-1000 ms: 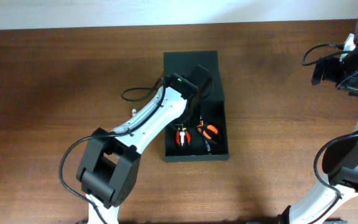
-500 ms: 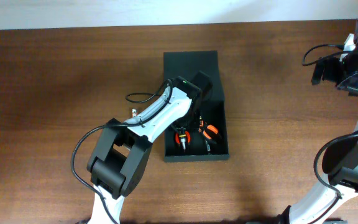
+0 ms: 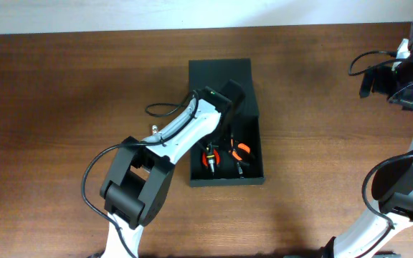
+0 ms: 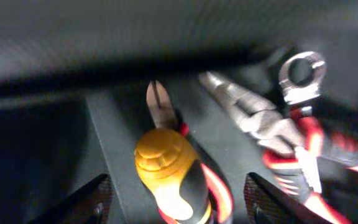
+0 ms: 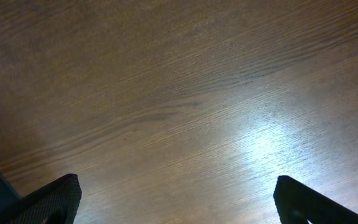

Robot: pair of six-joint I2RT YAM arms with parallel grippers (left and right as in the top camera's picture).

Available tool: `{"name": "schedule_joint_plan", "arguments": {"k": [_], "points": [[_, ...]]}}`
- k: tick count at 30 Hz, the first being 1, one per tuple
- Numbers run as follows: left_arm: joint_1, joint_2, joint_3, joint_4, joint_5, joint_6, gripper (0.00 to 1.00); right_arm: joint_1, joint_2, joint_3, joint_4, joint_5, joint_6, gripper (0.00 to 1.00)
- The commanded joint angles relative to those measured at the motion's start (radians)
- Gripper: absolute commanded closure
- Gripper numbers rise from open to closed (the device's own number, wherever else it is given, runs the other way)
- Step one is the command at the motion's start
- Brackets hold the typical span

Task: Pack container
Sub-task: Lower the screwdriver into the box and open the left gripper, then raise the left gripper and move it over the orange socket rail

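The container is a matte black box, open, its flap lid lying flat toward the far side. In it lie a screwdriver with a yellow-and-red handle and red-handled pliers. My left gripper is down inside the box, open. In the left wrist view its fingers straddle the screwdriver's handle without touching it, and the pliers lie to the right on the box floor. My right gripper is open and empty over bare table at the far right.
The brown wooden table surrounds the box. The left arm's black cable loops just left of the box. The box walls close in around the left gripper. A pale wall strip runs along the far edge.
The left arm has reached a little further over the box, its elbow shifting right. Over the last half second it has hardly moved. The right arm has not moved.
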Motion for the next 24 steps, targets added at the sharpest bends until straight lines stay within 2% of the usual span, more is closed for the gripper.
{"name": "schedule_joint_plan", "arguments": {"k": [1, 10, 11, 12, 13, 18, 24], "points": [[0.014, -0.004, 0.11, -0.014, -0.015, 0.068, 0.28, -0.003, -0.007, -0.003, 0.0, -0.005, 0.008, 0.01], [0.021, -0.004, 0.425, -0.183, -0.02, 0.111, 0.23, -0.003, -0.007, -0.003, 0.0, -0.005, 0.008, 0.01], [0.025, -0.004, 0.458, -0.213, -0.02, 0.111, 0.18, -0.003, -0.007, -0.003, 0.0, -0.005, 0.008, 0.01], [0.03, -0.004, 0.488, -0.241, -0.024, 0.11, 0.04, -0.003, -0.007, -0.003, 0.0, -0.005, 0.008, 0.01], [0.037, -0.004, 0.519, -0.276, -0.035, 0.11, 0.01, -0.003, -0.007, -0.003, 0.0, -0.005, 0.008, 0.01], [0.098, -0.004, 0.614, -0.43, -0.105, 0.08, 0.01, -0.003, -0.007, -0.003, 0.0, -0.005, 0.008, 0.01], [0.204, -0.004, 0.624, -0.546, -0.104, 0.072, 0.01, -0.003, -0.007, -0.003, 0.0, -0.005, 0.008, 0.01]]}}
